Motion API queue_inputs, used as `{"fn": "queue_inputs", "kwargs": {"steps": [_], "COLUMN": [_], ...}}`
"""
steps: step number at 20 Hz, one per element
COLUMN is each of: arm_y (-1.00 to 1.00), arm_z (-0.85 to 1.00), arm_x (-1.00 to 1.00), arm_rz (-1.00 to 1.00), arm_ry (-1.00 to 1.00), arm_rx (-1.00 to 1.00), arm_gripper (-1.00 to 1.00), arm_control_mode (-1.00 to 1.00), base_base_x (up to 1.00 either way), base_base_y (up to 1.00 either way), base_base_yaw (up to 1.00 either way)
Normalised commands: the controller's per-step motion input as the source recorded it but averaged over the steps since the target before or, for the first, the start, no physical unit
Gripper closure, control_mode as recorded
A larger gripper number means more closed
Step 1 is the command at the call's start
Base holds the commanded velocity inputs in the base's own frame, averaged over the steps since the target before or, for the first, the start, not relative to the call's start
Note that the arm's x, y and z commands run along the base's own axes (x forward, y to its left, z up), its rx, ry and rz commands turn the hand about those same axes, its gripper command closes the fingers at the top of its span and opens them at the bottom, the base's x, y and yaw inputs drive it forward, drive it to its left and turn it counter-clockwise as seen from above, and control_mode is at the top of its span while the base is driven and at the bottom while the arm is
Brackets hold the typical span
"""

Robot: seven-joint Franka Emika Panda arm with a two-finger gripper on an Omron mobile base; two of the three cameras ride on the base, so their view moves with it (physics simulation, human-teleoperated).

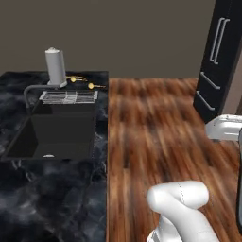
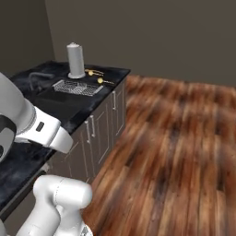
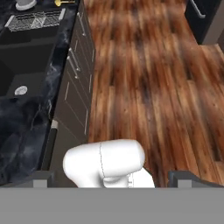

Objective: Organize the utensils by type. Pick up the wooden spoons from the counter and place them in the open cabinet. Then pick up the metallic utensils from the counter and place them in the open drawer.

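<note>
Metallic utensils lie at the bench's far end beside a grey cylinder; pincer wide, empty, not yet near them.

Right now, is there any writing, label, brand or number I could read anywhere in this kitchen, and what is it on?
None: no readable text anywhere.
The grey paper towel roll is blank.
The black counter shows only marble veining.
The dark fridge has plain doors with silver handles, no badge visible.
</note>
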Motion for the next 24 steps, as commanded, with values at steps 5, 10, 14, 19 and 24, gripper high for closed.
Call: {"fn": "queue_inputs", "kwargs": {"steps": [5,10,14,19,24], "arm_y": [0.00,0.00,0.00,0.00,0.00], "arm_z": [0.00,0.00,0.00,0.00,0.00], "arm_x": [0.00,0.00,0.00,0.00,0.00], "arm_rz": [0.00,0.00,0.00,0.00,0.00], "arm_ry": [0.00,0.00,0.00,0.00,0.00], "arm_rx": [0.00,0.00,0.00,0.00,0.00], "arm_gripper": [-1.00,-1.00,-1.00,-1.00,-1.00], "arm_control_mode": [1.00,1.00,1.00,1.00,1.00], "base_base_x": [1.00,1.00,1.00,1.00,0.98], "base_base_y": [-0.32,-0.49,-0.48,-0.61,-0.41], "base_base_yaw": [0.12,0.19,0.19,0.25,0.62]}}
